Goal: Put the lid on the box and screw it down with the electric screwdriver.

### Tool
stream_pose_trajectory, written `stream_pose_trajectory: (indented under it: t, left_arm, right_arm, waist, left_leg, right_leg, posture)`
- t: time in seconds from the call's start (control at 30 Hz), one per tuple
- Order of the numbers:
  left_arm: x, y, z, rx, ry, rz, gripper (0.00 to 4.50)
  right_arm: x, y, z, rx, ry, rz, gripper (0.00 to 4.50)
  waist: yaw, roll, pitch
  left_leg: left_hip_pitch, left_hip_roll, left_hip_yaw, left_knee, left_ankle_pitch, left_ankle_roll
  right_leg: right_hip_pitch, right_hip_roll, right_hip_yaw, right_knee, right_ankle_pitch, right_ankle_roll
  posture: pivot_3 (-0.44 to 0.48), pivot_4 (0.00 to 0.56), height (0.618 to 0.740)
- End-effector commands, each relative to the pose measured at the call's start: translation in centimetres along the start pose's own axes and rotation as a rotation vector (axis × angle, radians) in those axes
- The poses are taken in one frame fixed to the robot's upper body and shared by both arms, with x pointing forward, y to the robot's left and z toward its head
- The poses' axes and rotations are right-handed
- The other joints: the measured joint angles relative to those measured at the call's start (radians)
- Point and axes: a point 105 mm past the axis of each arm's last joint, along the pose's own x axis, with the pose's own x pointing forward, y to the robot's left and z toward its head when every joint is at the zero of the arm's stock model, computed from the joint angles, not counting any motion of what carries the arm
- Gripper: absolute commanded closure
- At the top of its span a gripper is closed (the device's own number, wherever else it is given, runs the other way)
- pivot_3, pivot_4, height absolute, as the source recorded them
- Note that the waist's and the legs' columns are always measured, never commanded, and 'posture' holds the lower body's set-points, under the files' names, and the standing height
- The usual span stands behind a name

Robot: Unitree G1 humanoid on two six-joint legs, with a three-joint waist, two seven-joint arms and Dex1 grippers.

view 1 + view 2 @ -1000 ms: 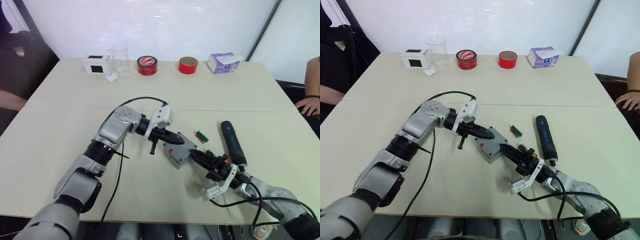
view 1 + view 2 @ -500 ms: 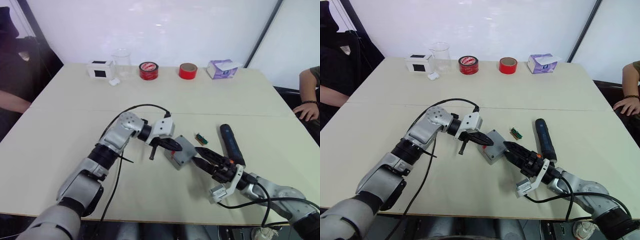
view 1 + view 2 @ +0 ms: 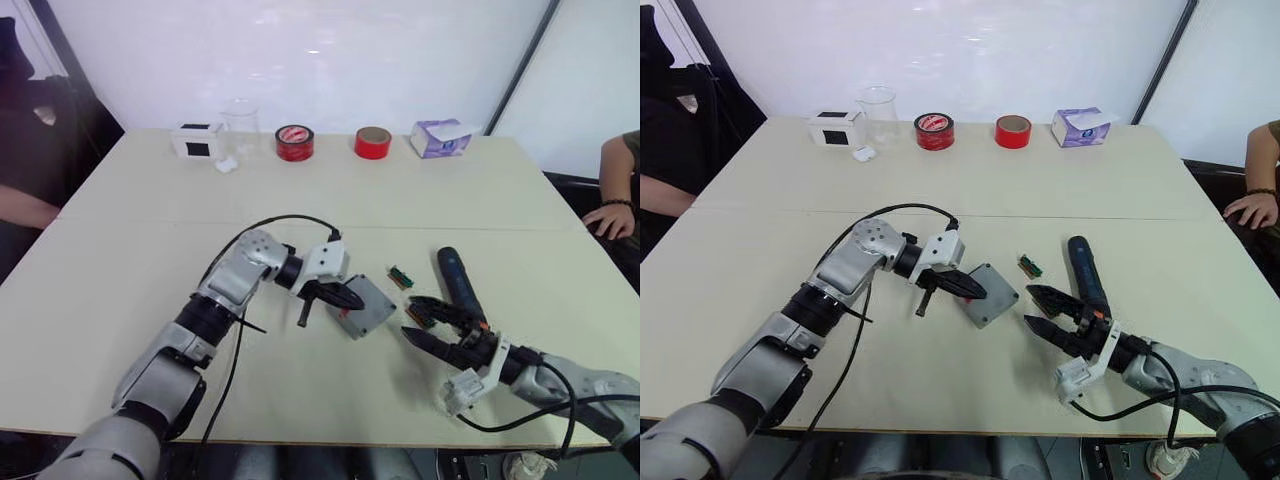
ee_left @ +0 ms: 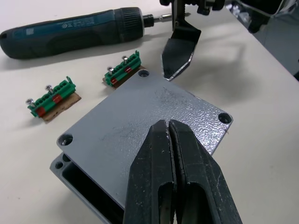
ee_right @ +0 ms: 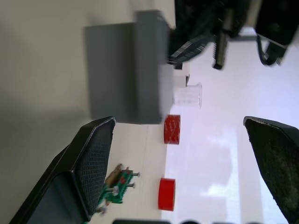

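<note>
The grey lid (image 4: 145,116) lies on top of the grey box (image 3: 362,306), slightly askew, so a strip of the box's open rim (image 4: 77,179) shows at one corner. My left gripper (image 4: 168,124) is shut, its tips resting on the lid's top. To the right of the box, my right gripper (image 3: 1040,312) stands open and holds nothing, its fingers pointing at the box with a gap between. The electric screwdriver (image 3: 457,284), a dark pen-shaped tool, lies on the table just beyond the right gripper.
Two small green terminal strips (image 4: 51,98) (image 4: 124,70) lie between box and screwdriver. Along the table's far edge stand a white-and-black cube (image 3: 197,140), a clear beaker (image 3: 240,120), two red tape rolls (image 3: 295,142) (image 3: 372,142) and a purple tissue carton (image 3: 440,138). A person's hand (image 3: 605,218) rests at right.
My right gripper has opened and drawn back from the box toward the near right. My left gripper stays shut on top of the lid. The camera has shifted a little.
</note>
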Motion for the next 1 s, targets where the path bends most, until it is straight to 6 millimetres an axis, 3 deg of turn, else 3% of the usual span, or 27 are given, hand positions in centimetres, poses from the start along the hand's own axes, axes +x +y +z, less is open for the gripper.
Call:
stream_pose_trajectory:
  t: [0.03, 0.33, 0.5, 0.67, 1.0]
  left_arm:
    - [-0.7, 0.3, -1.5, -0.086, 0.039, 0.049, 4.50]
    - [-0.6, 0.3, -0.2, -0.067, -0.014, 0.050, 4.50]
    - [0.0, -0.1, 0.5, -0.073, -0.046, 0.027, 4.50]
    - [0.7, -0.7, 0.1, -0.076, -0.031, 0.012, 4.50]
    - [0.2, 0.6, -1.3, -0.095, 0.017, 0.071, 4.50]
  right_arm:
    - [0.9, -1.3, 0.5, 0.191, 0.016, 0.032, 0.04]
    - [0.9, 0.3, 1.6, 0.508, 0.084, 0.191, 0.04]
    - [1.0, 0.2, 1.7, 0.569, 0.107, 0.197, 0.04]
    - [0.9, 0.7, 2.0, 0.602, 0.125, 0.217, 0.04]
    - [0.7, 0.4, 2.7, 0.759, 0.149, 0.253, 0.04]
  waist:
    - [0.001, 0.000, 0.000]
    - [0.003, 0.001, 0.001]
    - [0.004, 0.002, 0.003]
    - [0.005, 0.002, 0.004]
    - [0.004, 0.002, 0.004]
  left_leg:
    - [0.000, 0.000, 0.000, 0.000, 0.000, 0.000]
    - [-0.002, 0.001, 0.000, 0.000, 0.000, 0.001]
    - [-0.005, 0.001, 0.000, 0.000, 0.000, 0.000]
    - [-0.005, 0.001, 0.000, 0.000, 0.000, 0.000]
    - [-0.005, 0.001, 0.000, 0.000, 0.000, 0.000]
  right_leg:
    - [0.000, 0.000, 0.000, 0.000, 0.000, 0.000]
    - [-0.002, 0.000, 0.000, 0.000, 0.000, 0.000]
    - [-0.005, 0.000, 0.000, 0.000, 0.000, 0.000]
    - [-0.005, 0.000, -0.001, 0.000, 0.000, 0.000]
    - [-0.005, 0.000, -0.001, 0.000, 0.000, 0.000]
  posture:
    - [0.000, 0.150, 0.740]
    - [0.000, 0.150, 0.740]
    - [0.000, 0.150, 0.740]
    - [0.000, 0.150, 0.740]
    - [0.000, 0.150, 0.740]
